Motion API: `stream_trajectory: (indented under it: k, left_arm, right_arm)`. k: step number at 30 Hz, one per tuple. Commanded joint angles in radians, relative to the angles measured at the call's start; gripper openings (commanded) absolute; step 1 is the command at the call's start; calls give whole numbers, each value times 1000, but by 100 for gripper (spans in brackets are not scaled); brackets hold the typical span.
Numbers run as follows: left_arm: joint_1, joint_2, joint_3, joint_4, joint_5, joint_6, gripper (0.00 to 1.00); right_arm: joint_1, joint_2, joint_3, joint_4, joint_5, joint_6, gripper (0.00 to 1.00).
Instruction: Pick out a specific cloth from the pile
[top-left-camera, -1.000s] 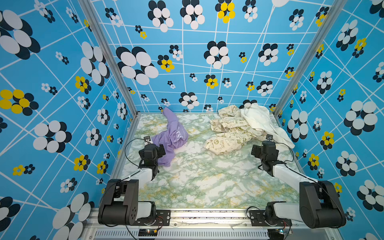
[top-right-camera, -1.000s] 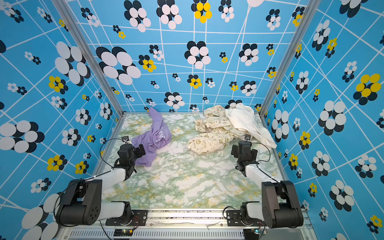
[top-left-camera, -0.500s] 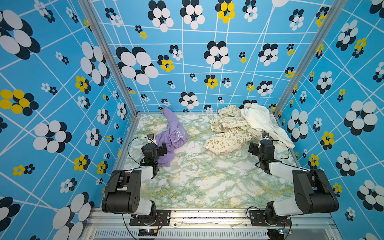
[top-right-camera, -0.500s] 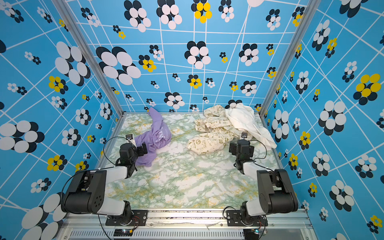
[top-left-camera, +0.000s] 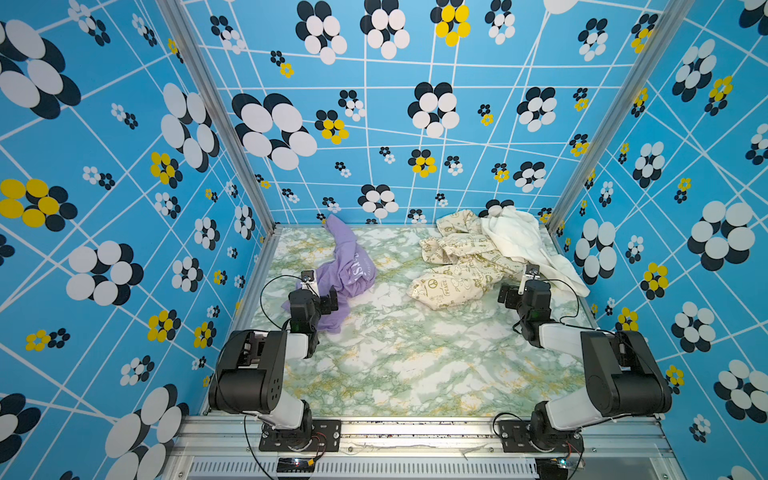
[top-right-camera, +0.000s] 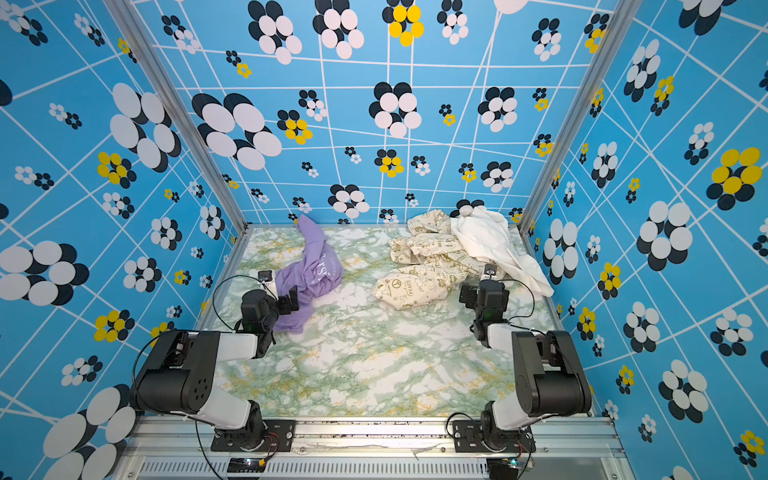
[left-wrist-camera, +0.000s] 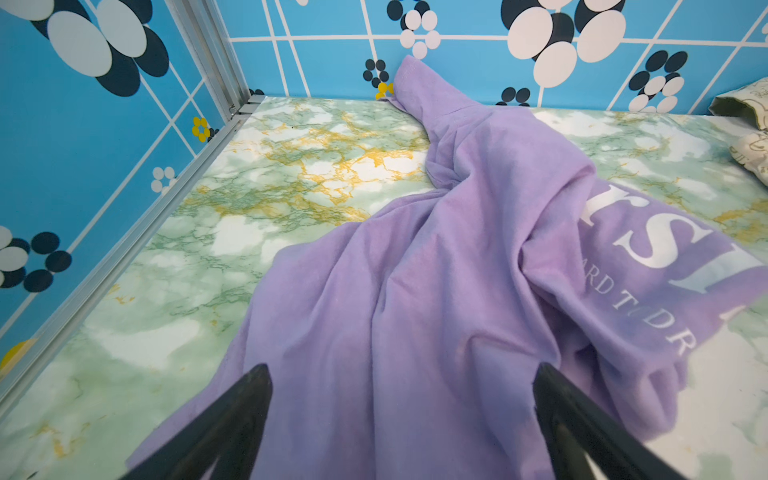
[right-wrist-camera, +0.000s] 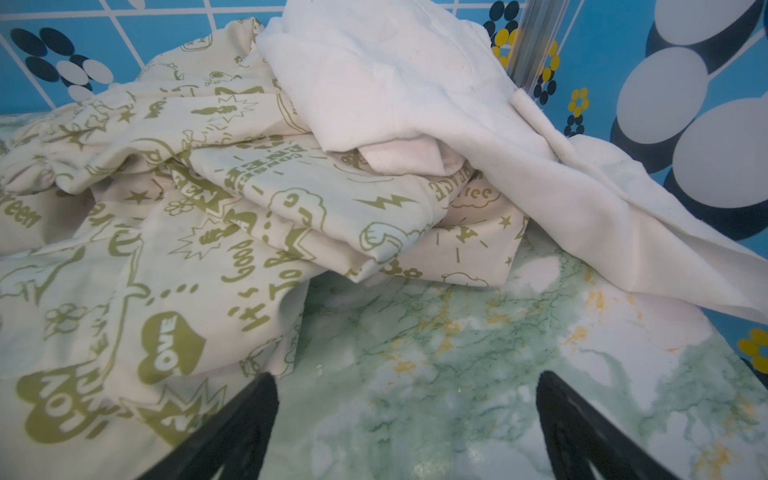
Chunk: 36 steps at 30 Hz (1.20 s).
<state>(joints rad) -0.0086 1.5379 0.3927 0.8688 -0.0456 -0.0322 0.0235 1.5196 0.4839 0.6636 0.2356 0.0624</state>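
Top views: soft lavender T-shirt (top-left-camera: 351, 270) centre-left under spread left gripper (left-wrist-camera: 401, 370), maybe touching | right gripper (right-wrist-camera: 405, 376) spread at cream-white garment pile (top-left-camera: 478, 257) edge | marble tabletop (top-left-camera: 415, 353) centre open

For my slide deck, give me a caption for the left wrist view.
Open left gripper over the crumpled lavender T-shirt on the green marble tabletop.

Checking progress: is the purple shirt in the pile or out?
Out. The purple shirt lies crumpled alone, bare table between it and the pile.
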Motion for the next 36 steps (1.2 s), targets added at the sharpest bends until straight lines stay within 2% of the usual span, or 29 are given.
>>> stream_trajectory:
  k: [1, 4, 36]
  left_arm:
    - [-8, 9, -12, 47, 19, 20, 99]
    - [-11, 7, -12, 44, 16, 21, 99]
    - [-14, 8, -11, 47, 13, 26, 99]
  right_arm:
    - [-4, -6, -62, 133, -52, -21, 99]
    - [-4, 28, -94, 234, -72, -34, 99]
    - [-3, 23, -91, 223, -70, -32, 99]
